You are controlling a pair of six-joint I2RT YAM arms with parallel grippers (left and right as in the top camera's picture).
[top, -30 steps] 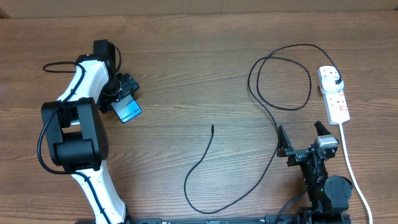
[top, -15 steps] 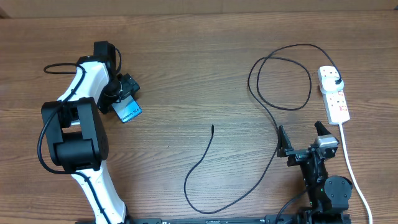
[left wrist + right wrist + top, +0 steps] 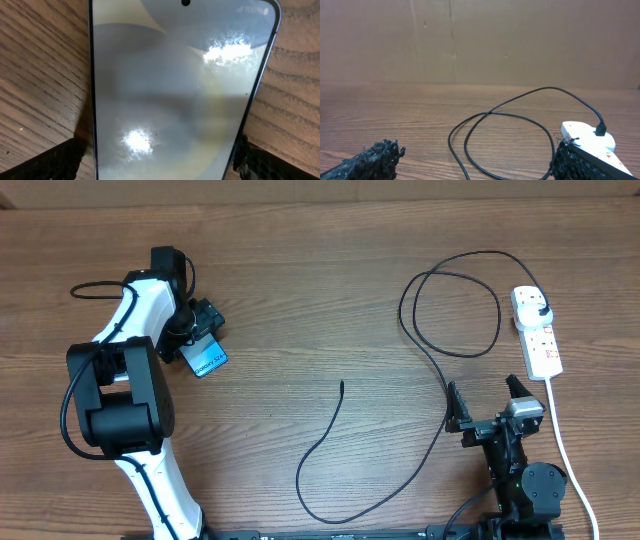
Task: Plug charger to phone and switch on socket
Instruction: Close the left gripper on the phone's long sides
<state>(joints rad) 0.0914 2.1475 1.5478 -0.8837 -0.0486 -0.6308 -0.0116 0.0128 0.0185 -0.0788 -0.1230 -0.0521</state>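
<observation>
The phone [image 3: 207, 361], light-blue screen up, lies at the table's left. It fills the left wrist view [image 3: 175, 100]. My left gripper [image 3: 200, 330] has a finger beside each long edge of the phone and is open. The black charger cable [image 3: 298, 478] lies loose, its connector tip [image 3: 342, 386] free at mid-table. It loops at the right, and its plug [image 3: 541, 311] sits in the white socket strip [image 3: 540, 345]. My right gripper [image 3: 485, 402] is open and empty, just left of the strip. Cable loops [image 3: 495, 117] and strip [image 3: 585, 140] show in the right wrist view.
The strip's white cord [image 3: 570, 460] runs down the right side toward the front edge, past the right arm base [image 3: 530, 490]. A cardboard wall [image 3: 480, 40] stands behind the table. The left arm [image 3: 125, 380] takes up the front left.
</observation>
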